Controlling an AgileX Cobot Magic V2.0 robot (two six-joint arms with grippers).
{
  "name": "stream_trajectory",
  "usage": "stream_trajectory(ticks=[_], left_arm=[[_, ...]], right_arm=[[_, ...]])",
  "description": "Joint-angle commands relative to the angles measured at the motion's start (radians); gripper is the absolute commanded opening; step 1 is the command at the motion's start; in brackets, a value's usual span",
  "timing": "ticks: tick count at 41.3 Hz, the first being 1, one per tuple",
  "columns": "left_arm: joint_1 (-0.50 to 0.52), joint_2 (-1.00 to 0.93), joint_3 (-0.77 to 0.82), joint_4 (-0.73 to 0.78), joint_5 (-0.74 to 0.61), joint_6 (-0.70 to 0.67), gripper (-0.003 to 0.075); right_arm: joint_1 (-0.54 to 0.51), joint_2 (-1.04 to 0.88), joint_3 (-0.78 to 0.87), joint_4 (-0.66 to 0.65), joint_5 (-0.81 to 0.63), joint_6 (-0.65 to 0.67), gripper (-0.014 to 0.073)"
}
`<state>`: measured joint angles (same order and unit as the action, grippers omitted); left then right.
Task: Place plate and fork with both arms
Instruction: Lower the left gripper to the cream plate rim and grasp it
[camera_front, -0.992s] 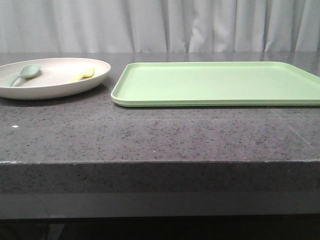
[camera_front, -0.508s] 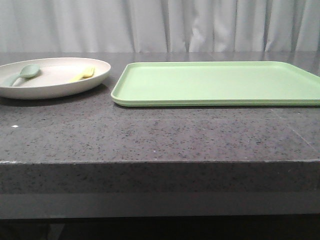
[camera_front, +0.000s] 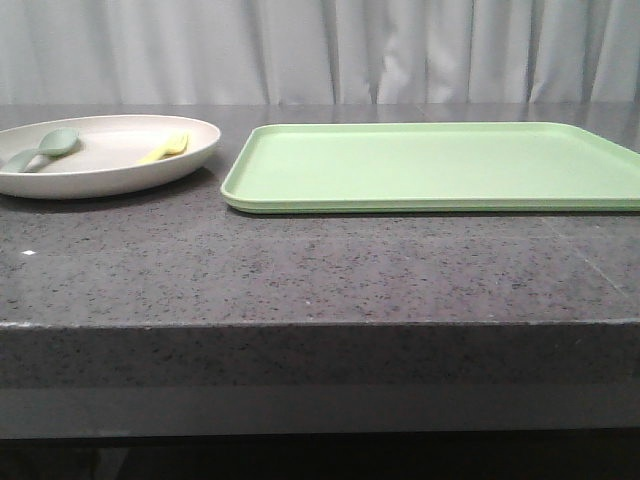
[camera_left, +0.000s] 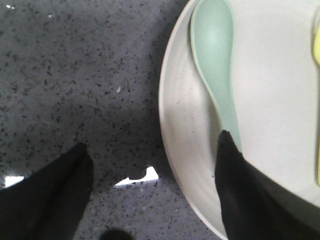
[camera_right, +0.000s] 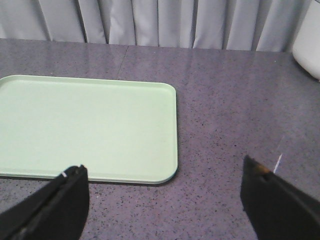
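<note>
Left claw (camera_left: 152, 190) spread, above plate (camera_left: 180, 150) rim; right claw (camera_right: 165, 192) spread in the air, away from tray (camera_right: 100, 125)

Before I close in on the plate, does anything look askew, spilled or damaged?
Nothing stands out. The plate sits flat on the counter beside the tray, with the fork and spoon lying inside it. No spills or damage show. The left end effector is open, above the plate's rim.

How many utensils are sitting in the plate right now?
2. The pale green spoon lies toward the left side of the plate; the yellow fork lies toward its right side. Nothing looks hidden.
</note>
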<state>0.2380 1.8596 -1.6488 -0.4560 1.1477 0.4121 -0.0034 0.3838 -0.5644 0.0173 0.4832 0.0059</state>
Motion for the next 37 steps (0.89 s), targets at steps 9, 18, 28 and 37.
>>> stream_trajectory(ticks=[9,18,28,37], left_arm=[[-0.015,0.03,-0.125,-0.046,0.043,0.007,0.0382],[-0.051,0.061,-0.131,-0.044,0.007,0.007,0.0368],[-0.058,0.098,-0.155,-0.04,0.003,0.007,0.0353],[-0.066,0.101,-0.156,-0.038,0.002,0.007,0.0196]], right_arm=[[-0.001,0.015,-0.03,-0.009,-0.081,-0.006,0.0634],[-0.001,0.015,-0.03,-0.009,-0.081,-0.006,0.0634],[-0.001,0.015,-0.03,-0.009,-0.081,-0.006,0.0634],[-0.001,0.015,-0.03,-0.009,-0.081,-0.006,0.0634]])
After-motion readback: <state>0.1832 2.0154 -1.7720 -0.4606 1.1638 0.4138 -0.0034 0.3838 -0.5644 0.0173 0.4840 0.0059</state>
